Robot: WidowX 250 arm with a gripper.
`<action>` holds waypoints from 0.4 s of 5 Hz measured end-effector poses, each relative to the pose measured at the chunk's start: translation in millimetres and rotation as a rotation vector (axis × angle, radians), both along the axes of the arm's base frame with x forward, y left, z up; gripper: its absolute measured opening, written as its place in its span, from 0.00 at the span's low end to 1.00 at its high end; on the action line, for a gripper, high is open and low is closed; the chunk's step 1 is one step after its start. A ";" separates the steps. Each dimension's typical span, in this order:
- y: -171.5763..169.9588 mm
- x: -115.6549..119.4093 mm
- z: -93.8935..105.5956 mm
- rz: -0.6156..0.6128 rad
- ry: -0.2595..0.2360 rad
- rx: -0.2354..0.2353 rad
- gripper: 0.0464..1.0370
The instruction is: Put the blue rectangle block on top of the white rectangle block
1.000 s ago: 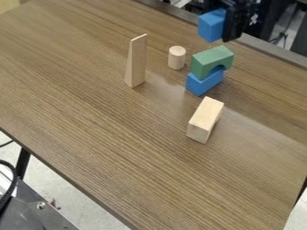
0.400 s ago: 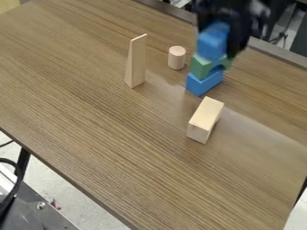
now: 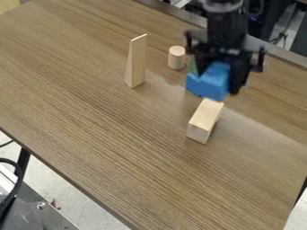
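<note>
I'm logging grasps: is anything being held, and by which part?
The gripper holds a blue block by its opposite sides, seemingly toward the top; its lower end hangs free.

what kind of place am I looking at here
Probably a robotics lab or test workspace: a black robot arm gripper hangs over a wood-grain table, with simple building blocks such as a tall wedge standing on it.

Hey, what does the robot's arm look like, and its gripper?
The arm is black, with a rounded grey part near the top edge. The gripper is black too: a wide body with short side posts and two dark fingers.
</note>
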State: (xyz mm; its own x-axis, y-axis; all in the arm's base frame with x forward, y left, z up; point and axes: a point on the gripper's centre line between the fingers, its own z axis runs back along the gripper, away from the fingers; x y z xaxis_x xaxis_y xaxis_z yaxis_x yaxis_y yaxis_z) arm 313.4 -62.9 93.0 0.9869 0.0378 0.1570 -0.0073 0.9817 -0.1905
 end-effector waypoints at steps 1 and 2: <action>-0.2 -4.9 -14.7 0.015 0.028 -0.002 0.55; 0.2 -6.4 -18.9 0.019 0.038 0.001 0.55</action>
State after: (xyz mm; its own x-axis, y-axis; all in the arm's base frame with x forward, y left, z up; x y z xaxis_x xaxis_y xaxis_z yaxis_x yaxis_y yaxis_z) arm 307.0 -62.6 74.1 0.9913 0.0561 0.1194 -0.0328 0.9815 -0.1889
